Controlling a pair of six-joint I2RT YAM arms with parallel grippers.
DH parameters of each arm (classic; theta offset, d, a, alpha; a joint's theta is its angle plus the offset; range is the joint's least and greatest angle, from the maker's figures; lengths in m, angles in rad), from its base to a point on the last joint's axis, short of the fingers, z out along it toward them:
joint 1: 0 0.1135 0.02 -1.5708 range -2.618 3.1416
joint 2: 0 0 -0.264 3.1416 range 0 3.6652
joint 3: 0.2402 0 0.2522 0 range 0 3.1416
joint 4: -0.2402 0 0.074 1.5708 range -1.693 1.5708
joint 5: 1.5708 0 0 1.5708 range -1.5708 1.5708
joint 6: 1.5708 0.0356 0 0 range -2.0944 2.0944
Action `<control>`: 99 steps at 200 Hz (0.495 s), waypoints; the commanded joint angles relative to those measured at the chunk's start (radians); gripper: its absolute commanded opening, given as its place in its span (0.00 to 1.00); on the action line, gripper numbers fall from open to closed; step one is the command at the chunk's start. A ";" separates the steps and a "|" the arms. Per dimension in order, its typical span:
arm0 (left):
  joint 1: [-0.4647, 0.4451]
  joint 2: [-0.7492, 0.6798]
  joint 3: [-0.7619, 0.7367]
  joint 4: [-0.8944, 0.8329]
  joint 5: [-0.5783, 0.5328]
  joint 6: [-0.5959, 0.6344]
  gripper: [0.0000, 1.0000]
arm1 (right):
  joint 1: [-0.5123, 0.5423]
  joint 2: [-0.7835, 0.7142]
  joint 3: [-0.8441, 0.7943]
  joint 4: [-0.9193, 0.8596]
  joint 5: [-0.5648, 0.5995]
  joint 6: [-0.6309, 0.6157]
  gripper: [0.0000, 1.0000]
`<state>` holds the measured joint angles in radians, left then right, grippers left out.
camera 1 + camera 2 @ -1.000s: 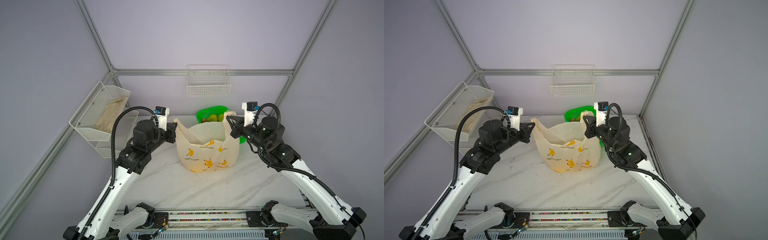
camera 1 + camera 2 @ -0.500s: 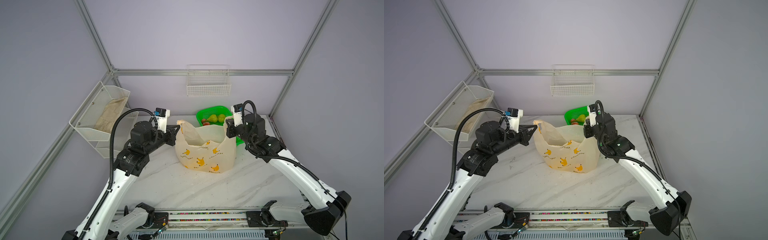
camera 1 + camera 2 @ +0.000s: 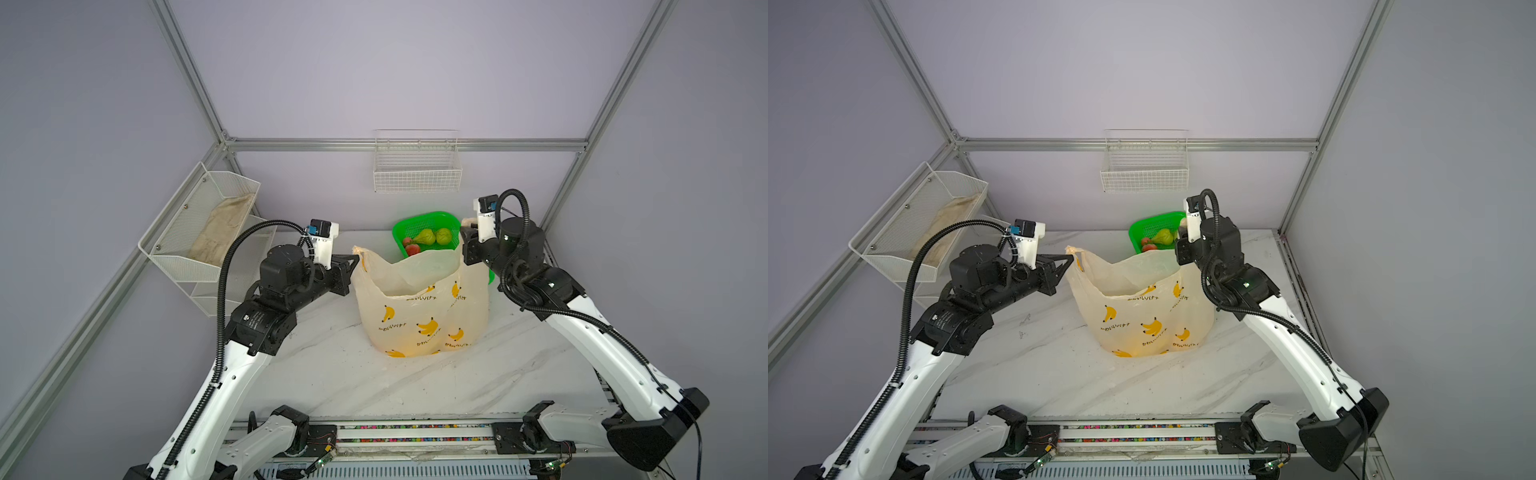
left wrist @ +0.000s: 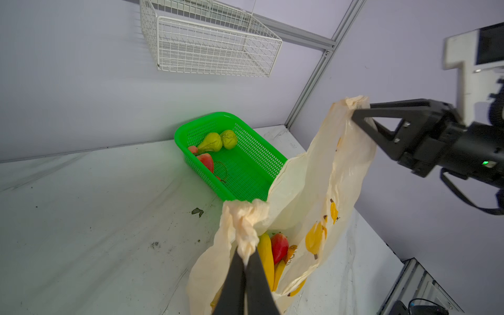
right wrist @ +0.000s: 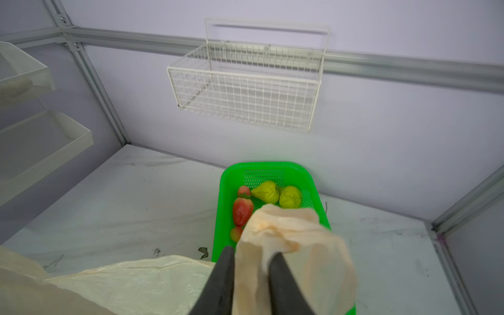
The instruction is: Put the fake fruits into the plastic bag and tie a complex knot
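Thin cream-peach plastic bag (image 3: 419,320), banana print: stands mid-table, mouth open, no knot. Inside: yellow plastic banana bunch (image 4: 266,256) and one red strawberry (image 4: 280,243).

Left gripper (image 4: 246,255): clamped on the bag's left handle.

Right gripper (image 5: 252,252): jaws narrowly apart, right handle draped between them; grip looks slack.

Bright green mesh basket (image 3: 424,215), just far of the bag, holds two green pears (image 5: 266,191) and more strawberries (image 5: 242,210).

Judgement: the basket lies straight ahead of the right gripper and the right arm is nearer, so it should fetch from there.

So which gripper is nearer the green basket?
Right. The right gripper hovers beside the green basket at one bag handle; the left gripper pinches the opposite handle, farther off.
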<state>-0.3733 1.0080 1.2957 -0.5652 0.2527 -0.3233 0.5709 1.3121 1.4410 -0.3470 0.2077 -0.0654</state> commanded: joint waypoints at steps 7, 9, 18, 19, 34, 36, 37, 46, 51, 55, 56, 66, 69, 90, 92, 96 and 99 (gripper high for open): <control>0.005 -0.014 0.008 0.046 0.080 -0.035 0.00 | -0.005 0.044 0.129 -0.148 0.134 -0.046 0.68; 0.005 -0.014 0.008 0.047 0.085 -0.038 0.00 | -0.005 0.046 0.138 -0.157 0.133 -0.047 0.70; 0.005 -0.014 0.006 0.050 0.100 -0.050 0.00 | -0.004 0.046 0.181 -0.181 0.125 -0.055 0.76; 0.005 -0.014 0.006 0.050 0.101 -0.051 0.00 | -0.003 0.046 0.186 -0.183 0.125 -0.058 0.77; 0.005 -0.012 -0.001 0.054 0.114 -0.063 0.00 | 0.026 0.028 0.240 -0.194 0.128 -0.082 0.84; 0.005 -0.012 -0.001 0.053 0.115 -0.063 0.00 | 0.032 0.026 0.248 -0.195 0.131 -0.086 0.85; 0.005 -0.012 -0.001 0.053 0.115 -0.064 0.00 | 0.034 0.025 0.251 -0.196 0.133 -0.087 0.85; 0.005 -0.010 -0.005 0.057 0.114 -0.069 0.00 | 0.061 0.024 0.287 -0.208 0.151 -0.096 0.86; 0.005 -0.009 -0.006 0.059 0.112 -0.071 0.00 | 0.083 0.028 0.309 -0.216 0.157 -0.104 0.87; 0.005 -0.009 -0.007 0.060 0.110 -0.073 0.00 | 0.103 0.032 0.322 -0.221 0.164 -0.110 0.87; 0.005 -0.009 -0.007 0.060 0.110 -0.074 0.00 | 0.108 0.033 0.325 -0.221 0.165 -0.112 0.87; 0.004 -0.006 -0.007 0.062 0.111 -0.078 0.00 | 0.172 0.041 0.333 -0.206 0.170 -0.139 0.88; 0.005 -0.005 -0.006 0.061 0.109 -0.079 0.00 | 0.195 0.041 0.331 -0.197 0.170 -0.148 0.88; 0.005 -0.003 -0.005 0.060 0.096 -0.080 0.00 | 0.271 0.044 0.259 -0.104 -0.027 -0.212 0.88; 0.005 -0.003 -0.004 0.059 0.096 -0.080 0.00 | 0.272 0.043 0.245 -0.092 -0.065 -0.217 0.88; 0.005 -0.003 -0.004 0.058 0.097 -0.080 0.00 | 0.272 0.039 0.215 -0.062 -0.140 -0.223 0.89; 0.005 -0.003 -0.001 0.057 0.098 -0.080 0.00 | 0.273 0.035 0.189 -0.033 -0.188 -0.226 0.89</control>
<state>-0.3733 1.0088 1.2957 -0.5549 0.3382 -0.3847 0.8143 1.3376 1.7416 -0.4767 0.2867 -0.2024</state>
